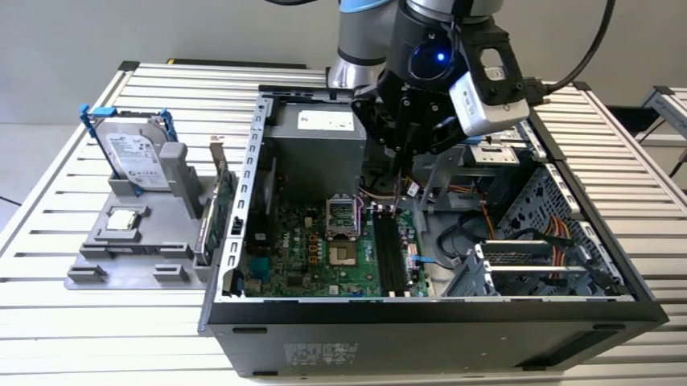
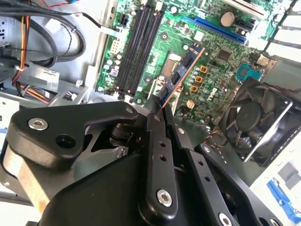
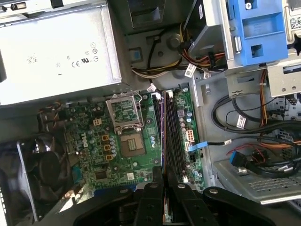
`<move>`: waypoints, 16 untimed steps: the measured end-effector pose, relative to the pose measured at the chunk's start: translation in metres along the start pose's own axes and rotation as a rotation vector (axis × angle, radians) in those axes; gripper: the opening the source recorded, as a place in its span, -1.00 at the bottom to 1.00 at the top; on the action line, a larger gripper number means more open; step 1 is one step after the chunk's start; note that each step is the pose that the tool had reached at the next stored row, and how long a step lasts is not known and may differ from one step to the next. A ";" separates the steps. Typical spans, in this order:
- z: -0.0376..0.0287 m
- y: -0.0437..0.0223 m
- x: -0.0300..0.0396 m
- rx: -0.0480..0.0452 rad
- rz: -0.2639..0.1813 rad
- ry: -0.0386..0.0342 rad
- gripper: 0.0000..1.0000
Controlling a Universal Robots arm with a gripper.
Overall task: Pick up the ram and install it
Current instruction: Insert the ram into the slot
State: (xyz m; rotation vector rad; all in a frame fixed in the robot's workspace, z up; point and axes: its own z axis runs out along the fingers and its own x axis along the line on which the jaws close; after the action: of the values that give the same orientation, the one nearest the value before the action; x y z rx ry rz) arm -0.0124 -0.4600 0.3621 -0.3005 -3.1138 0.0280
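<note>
The thin dark ram strip (image 2: 184, 68) is clamped edge-on in the black gripper (image 2: 159, 104), hanging over the long black motherboard slots (image 2: 136, 47) inside the open computer case (image 1: 429, 330). It's probably held that way so it's lined up lengthwise with them.

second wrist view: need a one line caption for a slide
Gripper shut on the ram, held edge-on over the motherboard near its black memory slots.
</note>
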 end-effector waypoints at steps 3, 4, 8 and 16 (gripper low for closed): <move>0.0000 0.0004 -0.0023 0.0001 -0.015 -0.0003 -1.00; 0.0000 0.0004 -0.0022 0.0002 -0.015 -0.0002 -1.00; 0.0001 0.0005 -0.0025 0.0002 -0.016 -0.0003 -1.00; 0.0016 0.0018 -0.0094 0.0005 -0.044 -0.0008 -1.00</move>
State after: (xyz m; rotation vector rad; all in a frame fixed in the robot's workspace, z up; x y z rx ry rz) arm -0.0028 -0.4600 0.3604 -0.2325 -3.1200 0.0285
